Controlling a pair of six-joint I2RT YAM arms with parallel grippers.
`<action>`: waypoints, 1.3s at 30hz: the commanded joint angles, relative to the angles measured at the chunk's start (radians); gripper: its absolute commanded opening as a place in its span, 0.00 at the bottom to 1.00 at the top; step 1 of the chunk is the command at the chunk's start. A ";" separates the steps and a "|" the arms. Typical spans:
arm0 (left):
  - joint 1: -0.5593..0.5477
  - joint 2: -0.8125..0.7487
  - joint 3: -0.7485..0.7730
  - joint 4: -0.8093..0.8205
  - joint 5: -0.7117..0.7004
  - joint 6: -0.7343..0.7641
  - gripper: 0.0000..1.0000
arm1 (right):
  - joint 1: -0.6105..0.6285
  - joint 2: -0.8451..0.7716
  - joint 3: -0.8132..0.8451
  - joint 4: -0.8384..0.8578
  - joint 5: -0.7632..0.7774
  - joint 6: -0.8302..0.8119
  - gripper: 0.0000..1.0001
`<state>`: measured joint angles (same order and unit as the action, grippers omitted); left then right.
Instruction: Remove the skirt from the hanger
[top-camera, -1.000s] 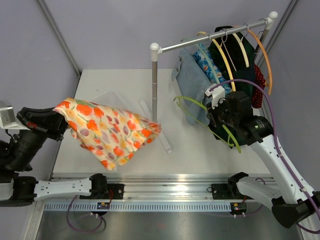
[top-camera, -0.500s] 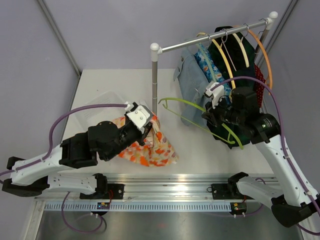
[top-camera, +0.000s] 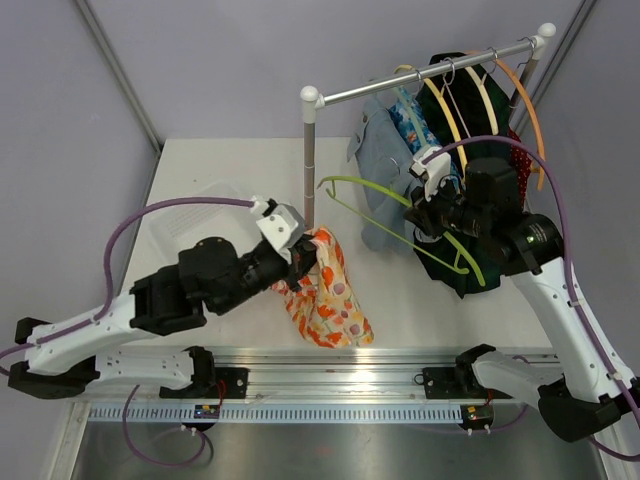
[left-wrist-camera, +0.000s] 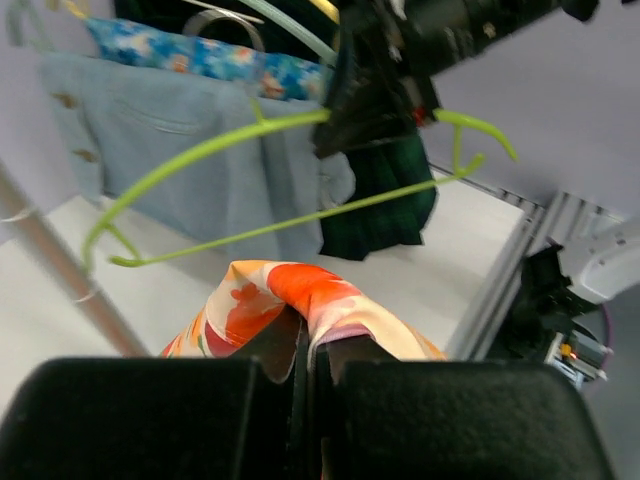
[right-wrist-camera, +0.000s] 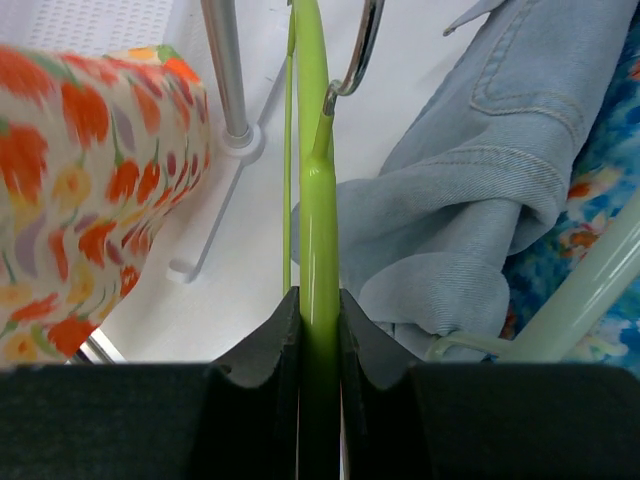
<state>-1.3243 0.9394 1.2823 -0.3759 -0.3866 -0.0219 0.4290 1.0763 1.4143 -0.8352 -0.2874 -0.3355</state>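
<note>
The skirt (top-camera: 325, 290) is a floral cloth in orange, yellow and white. It hangs from my left gripper (top-camera: 303, 254), which is shut on a fold of it (left-wrist-camera: 300, 300), and its lower end hangs free above the table near the front edge. The hanger (top-camera: 400, 215) is bare lime-green plastic, free of the skirt. My right gripper (top-camera: 432, 215) is shut on the hanger's arm (right-wrist-camera: 318, 250) and holds it in the air to the right of the rack post. The skirt also shows at the left of the right wrist view (right-wrist-camera: 90, 180).
A clothes rack (top-camera: 309, 150) stands at the back of the white table (top-camera: 400, 300), its post just behind the skirt. A denim garment (top-camera: 385, 160), a blue floral one, dark clothes and several hangers hang on its rail. A clear tray (top-camera: 200, 205) lies at left.
My left arm swung in from the far left to the table's middle, carrying the skirt, which now hangs bunched by the rack post. My right gripper lifted the green hanger slightly up and back.
</note>
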 joint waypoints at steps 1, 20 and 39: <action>0.016 0.071 -0.021 0.150 0.219 -0.075 0.00 | -0.006 0.023 0.077 0.064 0.039 0.016 0.00; 0.102 0.179 -0.199 0.287 0.249 -0.110 0.00 | -0.006 0.080 0.129 0.056 0.027 0.012 0.00; 0.401 0.047 -0.439 0.284 0.253 -0.138 0.94 | 0.071 0.289 0.468 0.061 0.126 0.092 0.00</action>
<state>-0.9272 1.0710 0.8402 -0.1196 -0.1116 -0.1959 0.4679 1.3582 1.8248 -0.8360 -0.2192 -0.2531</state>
